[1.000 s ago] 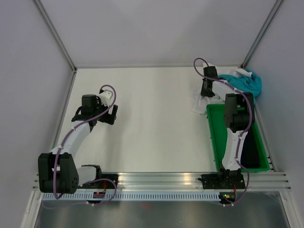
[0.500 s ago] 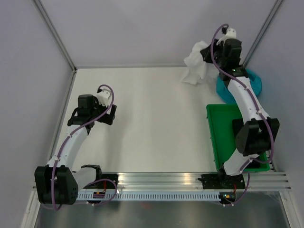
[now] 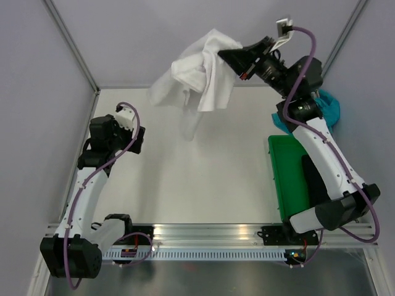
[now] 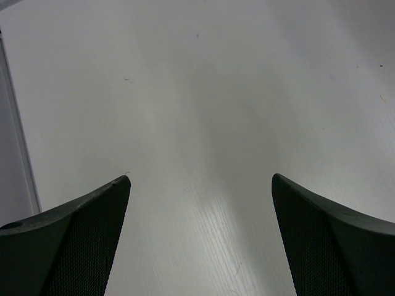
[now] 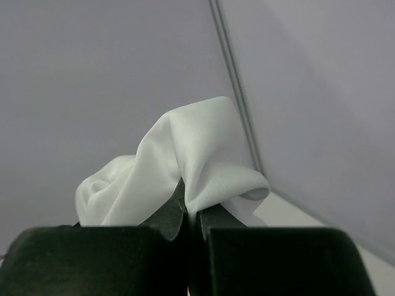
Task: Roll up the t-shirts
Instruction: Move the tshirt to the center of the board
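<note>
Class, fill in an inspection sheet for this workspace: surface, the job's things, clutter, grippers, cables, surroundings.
Surface: white table, carrying the crate and the teal t-shirt.
Job's things: white t-shirt bunched, hanging in the air from the right gripper; teal t-shirt heaped at the far right corner.
Clutter: green crate on the table's right side.
Grippers: right gripper, jaws shut on the white t-shirt; left gripper, jaws open, holding nothing.
Cables: purple cable running along each arm.
Surroundings: grey walls; metal rail at the near edge.
</note>
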